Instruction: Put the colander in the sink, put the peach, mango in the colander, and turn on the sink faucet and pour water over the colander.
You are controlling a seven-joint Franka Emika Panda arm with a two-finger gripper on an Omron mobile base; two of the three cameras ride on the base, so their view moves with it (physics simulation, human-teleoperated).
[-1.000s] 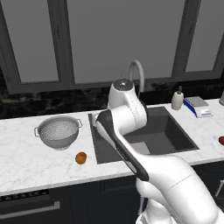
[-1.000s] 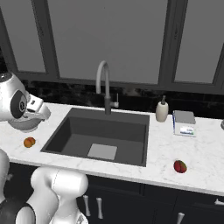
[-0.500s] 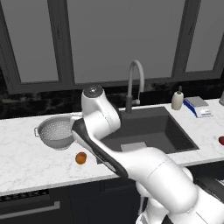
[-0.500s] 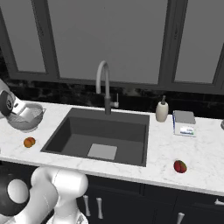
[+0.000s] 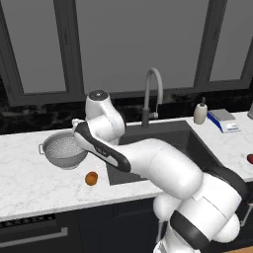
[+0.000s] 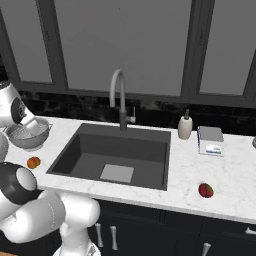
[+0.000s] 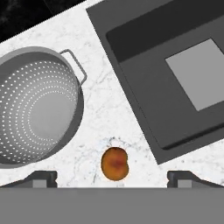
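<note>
Here the marble counter (image 6: 210, 172) carries everything, and the sink (image 6: 90, 150) is set into it, dark, with a pale plate at its bottom. The faucet (image 6: 118, 95) arches up behind the basin. The colander (image 7: 37, 105) sits upright on the counter to the left of the sink, apart from it. The gripper (image 7: 111, 177) hangs above the counter with its fingers spread wide, holding nothing. The peach (image 7: 114, 163) lies between them on the marble, just beside the colander. The mango (image 6: 205, 190) rests right of the sink.
</note>
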